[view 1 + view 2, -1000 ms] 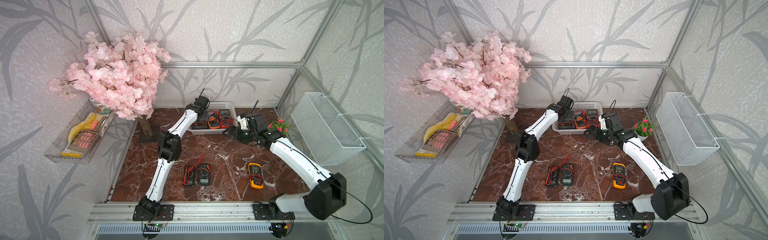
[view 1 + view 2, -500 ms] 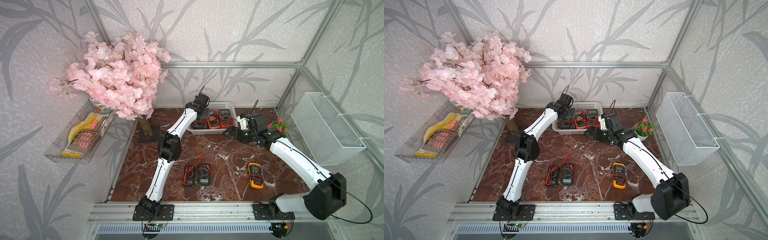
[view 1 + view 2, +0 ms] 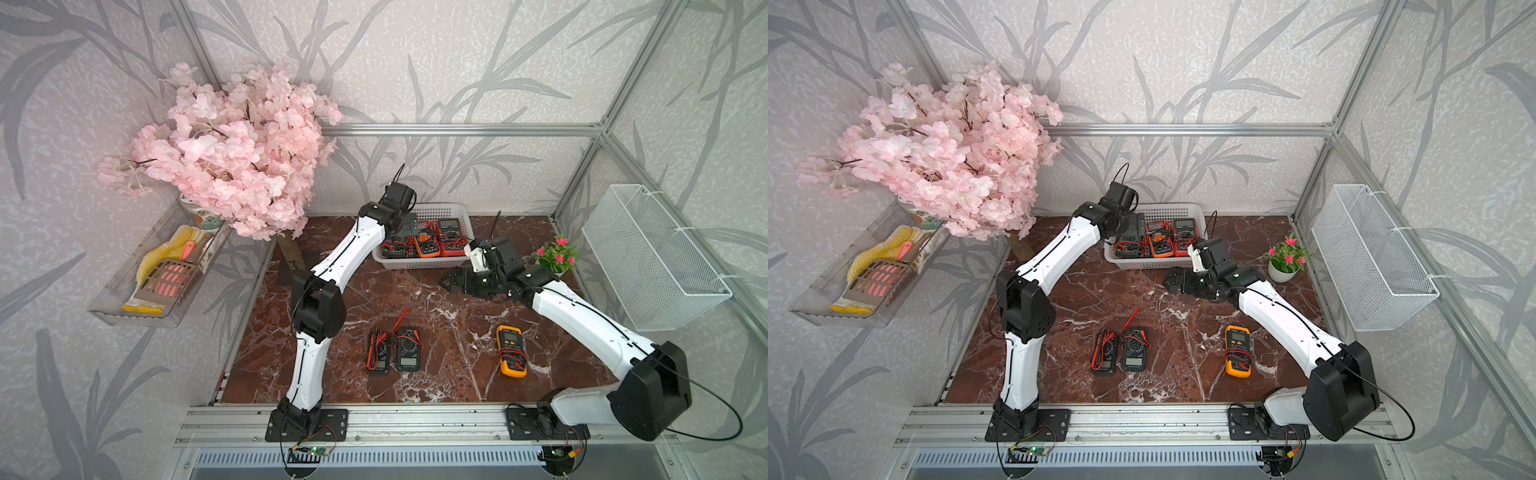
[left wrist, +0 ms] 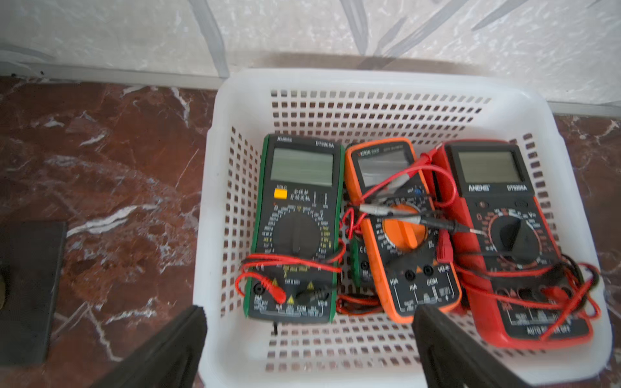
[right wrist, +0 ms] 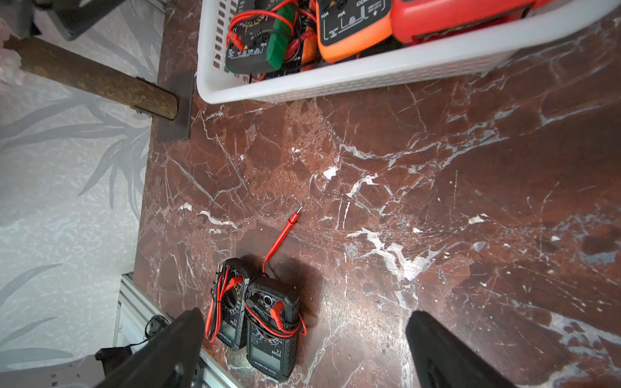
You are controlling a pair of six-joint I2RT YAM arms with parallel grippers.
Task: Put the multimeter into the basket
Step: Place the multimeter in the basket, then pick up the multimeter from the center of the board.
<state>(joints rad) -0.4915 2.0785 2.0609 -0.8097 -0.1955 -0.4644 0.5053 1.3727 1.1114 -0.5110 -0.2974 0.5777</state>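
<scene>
We are hovering the left gripper (image 4: 309,314) over the basket (image 3: 419,262) at upper centre — both grippers open, empty — while the yellow multimeter (image 3: 511,351) (long axis top-to-bottom) is lying lower right, nearer the right gripper (image 3: 452,283).

From my station the basket (image 4: 369,79) reads as smooth white plastic with a soft sheen. The tabletop (image 5: 437,168) looks like polished red-brown marble, veined white and glossy. The green multimeter (image 4: 295,228) has a matt plastic shell. The wire-mesh basket (image 3: 648,257) is white-coated metal, the frame rail (image 3: 457,129) brushed aluminium, and the trunk (image 5: 97,80) rough and bark-like.
</scene>
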